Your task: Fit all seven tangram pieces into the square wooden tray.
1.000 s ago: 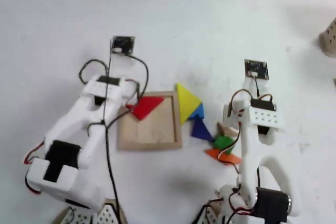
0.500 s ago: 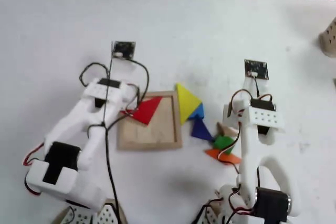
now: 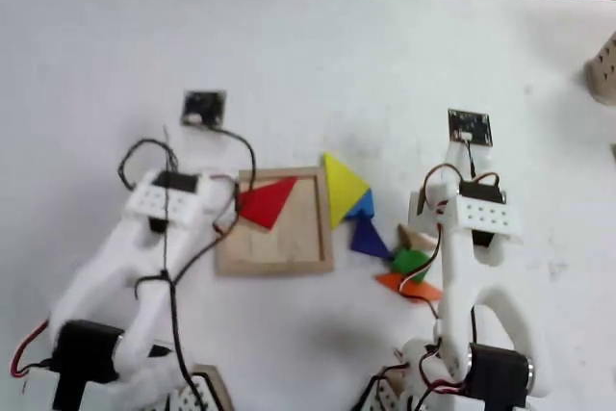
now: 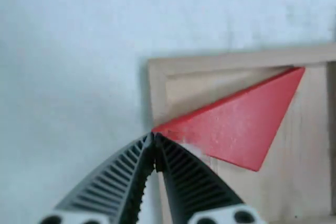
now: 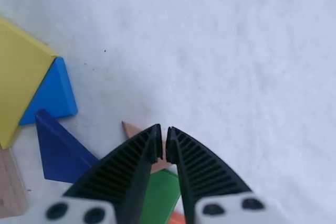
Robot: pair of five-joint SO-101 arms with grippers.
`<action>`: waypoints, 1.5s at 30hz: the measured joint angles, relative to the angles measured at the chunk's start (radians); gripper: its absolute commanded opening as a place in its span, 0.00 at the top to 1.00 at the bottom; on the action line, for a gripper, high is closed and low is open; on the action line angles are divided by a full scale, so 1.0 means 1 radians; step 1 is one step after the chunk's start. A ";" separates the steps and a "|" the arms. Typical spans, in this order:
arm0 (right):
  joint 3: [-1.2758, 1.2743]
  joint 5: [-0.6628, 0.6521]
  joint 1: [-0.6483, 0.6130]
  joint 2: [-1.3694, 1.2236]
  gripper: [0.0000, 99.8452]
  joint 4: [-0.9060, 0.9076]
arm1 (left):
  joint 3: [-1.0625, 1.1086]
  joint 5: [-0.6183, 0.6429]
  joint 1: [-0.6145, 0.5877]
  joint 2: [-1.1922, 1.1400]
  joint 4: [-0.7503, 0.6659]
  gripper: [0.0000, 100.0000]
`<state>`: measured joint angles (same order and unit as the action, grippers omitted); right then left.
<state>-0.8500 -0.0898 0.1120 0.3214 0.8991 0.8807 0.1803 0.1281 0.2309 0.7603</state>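
A white table (image 3: 308, 45), with the square wooden tray (image 4: 157, 85) near its middle between my two arms. My left gripper (image 4: 154, 141) is closed, jaws pressed together, its tips right at the sharp corner of the red triangle (image 4: 236, 124) where that corner meets the tray's left rim. I cannot tell whether they touch it. The red triangle lies askew in the tray's far left part. My right gripper (image 5: 161, 144) is also closed, holding nothing, poised over the tan piece (image 5: 130, 129) and the green piece (image 5: 160, 195).

Over the past second my left arm has drawn back toward the table's near left side. The red triangle has turned slightly and stayed in the tray. My right arm has not moved.

My left wrist view gives the shut jaws and the triangle's corner at the rim. The high view gives the loose pieces off the tray's right edge: the yellow triangle (image 3: 342, 188) touching that edge, then the blue triangle (image 3: 363, 204), the dark blue triangle (image 3: 369, 238) and the orange piece (image 3: 404, 286).
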 measured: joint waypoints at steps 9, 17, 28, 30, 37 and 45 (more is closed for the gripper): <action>0.000 0.000 0.000 0.000 0.98 0.000 | -0.032 0.000 0.023 -0.091 -0.035 0.98; 0.000 0.000 0.000 0.000 0.98 0.000 | -0.167 0.002 0.032 -0.221 -0.037 0.98; 0.000 0.000 0.000 0.000 0.98 0.000 | -0.170 0.002 0.123 -0.227 -0.074 0.98; 0.000 0.000 0.000 0.000 0.98 0.000 | -0.170 0.002 0.123 -0.227 -0.074 0.98; 0.000 0.000 0.000 0.000 0.98 0.000 | -0.173 0.000 0.123 -0.192 -0.051 0.98; 0.000 0.000 0.000 0.000 0.98 0.000 | -0.071 0.002 0.247 -0.037 -0.140 0.98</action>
<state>-0.8500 -0.0898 0.1120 0.3214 0.8991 0.8101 0.1818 0.3751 0.1941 0.6206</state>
